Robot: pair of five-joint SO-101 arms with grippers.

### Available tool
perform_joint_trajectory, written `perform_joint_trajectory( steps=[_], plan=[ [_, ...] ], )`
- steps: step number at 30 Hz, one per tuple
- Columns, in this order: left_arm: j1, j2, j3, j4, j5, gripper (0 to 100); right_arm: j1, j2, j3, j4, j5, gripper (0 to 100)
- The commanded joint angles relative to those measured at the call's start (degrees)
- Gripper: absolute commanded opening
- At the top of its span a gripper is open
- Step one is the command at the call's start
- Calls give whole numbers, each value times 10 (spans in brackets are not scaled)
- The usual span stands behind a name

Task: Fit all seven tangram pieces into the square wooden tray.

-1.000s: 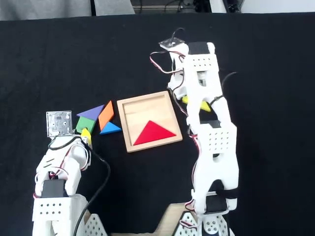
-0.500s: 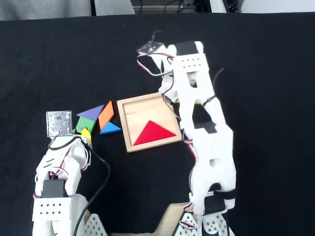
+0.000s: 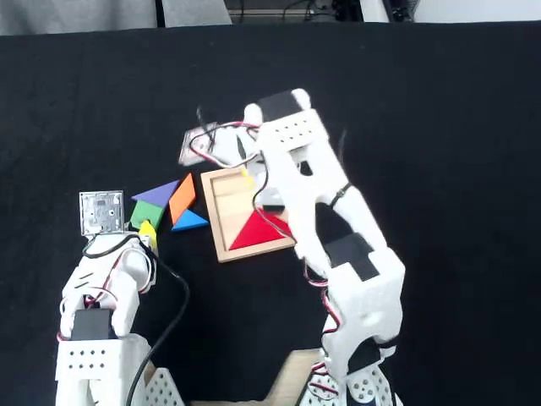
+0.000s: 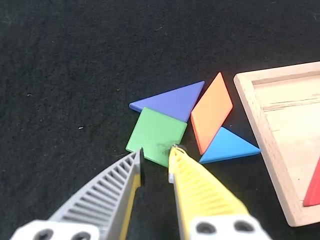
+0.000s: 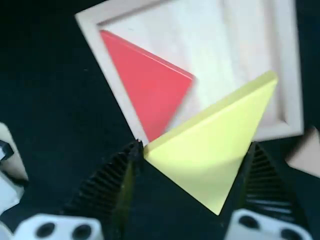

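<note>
A yellow triangle (image 5: 212,152), a red triangle (image 5: 145,82) (pale wooden tray (image 5: 289,60)).

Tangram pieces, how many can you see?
6: red triangle in the tray, yellow triangle in the right tool, and dark blue triangle, orange parallelogram, light blue triangle, green square clustered beside the tray. A seventh may be hidden.

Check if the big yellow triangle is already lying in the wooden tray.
No, the yellow triangle is clamped in the right gripper, held over the tray, while the red triangle lies inside it.
</note>
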Motion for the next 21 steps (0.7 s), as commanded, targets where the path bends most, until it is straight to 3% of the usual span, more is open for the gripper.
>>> perform_joint_trajectory(
  steps=[1, 8, 15, 21],
  plan=[
    [3, -7, -1, -7, -6, 105, -20, -39, 3, 15, 40, 300],
    [3, -7, -1, -7, -6, 105, -29, -40, 7, -1, 185, 300],
    [3, -7, -1, -7, -6, 105, -38, -39, 36, 2, 455, 300],
    [3, -7, -1, -7, -6, 105, -43, -39, 39, -1, 523, 300]
  ],
)
